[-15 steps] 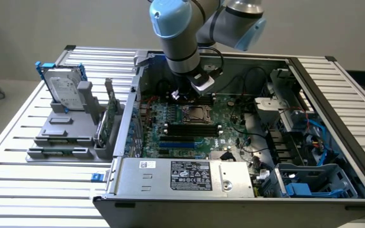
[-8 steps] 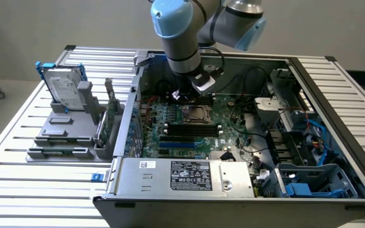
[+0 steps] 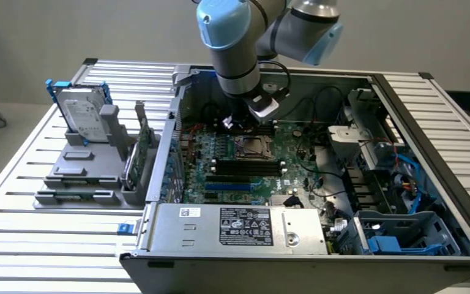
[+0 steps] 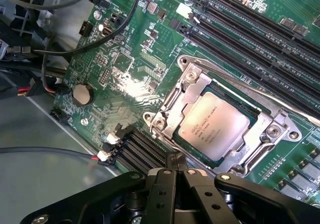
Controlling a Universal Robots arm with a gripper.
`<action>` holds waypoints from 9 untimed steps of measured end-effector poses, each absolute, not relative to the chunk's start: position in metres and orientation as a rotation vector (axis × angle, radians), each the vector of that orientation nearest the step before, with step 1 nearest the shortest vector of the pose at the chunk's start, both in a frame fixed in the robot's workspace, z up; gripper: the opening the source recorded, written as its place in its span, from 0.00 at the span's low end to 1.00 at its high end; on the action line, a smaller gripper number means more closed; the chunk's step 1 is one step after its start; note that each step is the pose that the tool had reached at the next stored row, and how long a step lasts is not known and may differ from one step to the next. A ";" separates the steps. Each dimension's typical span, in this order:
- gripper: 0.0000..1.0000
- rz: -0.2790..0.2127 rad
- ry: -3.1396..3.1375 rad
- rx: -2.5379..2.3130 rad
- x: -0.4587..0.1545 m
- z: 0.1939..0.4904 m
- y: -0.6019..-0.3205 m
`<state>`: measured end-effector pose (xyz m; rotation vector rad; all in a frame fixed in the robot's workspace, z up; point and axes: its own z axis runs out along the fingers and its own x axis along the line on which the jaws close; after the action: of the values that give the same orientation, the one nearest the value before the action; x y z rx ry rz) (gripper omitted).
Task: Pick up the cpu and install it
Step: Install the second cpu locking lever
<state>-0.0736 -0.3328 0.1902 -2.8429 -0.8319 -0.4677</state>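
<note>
the black two-finger gripper [image 4: 176, 170] is pinched fully shut w/ nothing between the fingers, hovering low over the green motherboard [image 4: 125, 79] inside the open grey pc case [image 3: 243, 248]. just beyond the fingertips sits the small flat square cpu w/ shiny silver-grey metal top [image 4: 216, 125], lying flat in the silver metal-framed socket [image 4: 172, 115], framed on all sides by the bracket. so the chip looks already seated; gripper is clear of it, not touching. whether the retention frame is latched down i can't tell. further out from the socket run the long black ram slots [image 4: 250, 39], and nearer the gripper a round coin battery [image 4: 82, 94] plus black cables [image 4: 75, 39]. writing: faint printed lines on the cpu lid, too small to read; white and black labels on the silver power supply box [image 3: 239, 228], text unreadable. outside the case, well away, a silver hard drive in a blue frame [image 3: 78, 110] stands on a grey fixture.
</note>
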 end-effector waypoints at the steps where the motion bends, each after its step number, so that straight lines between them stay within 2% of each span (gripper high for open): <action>1: 0.11 -0.467 -0.832 -2.843 -0.073 0.190 -0.333; 9: 0.11 -0.462 -0.831 -2.843 -0.071 0.190 -0.333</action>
<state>-0.0705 -0.3330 0.1904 -2.8429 -0.8310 -0.4616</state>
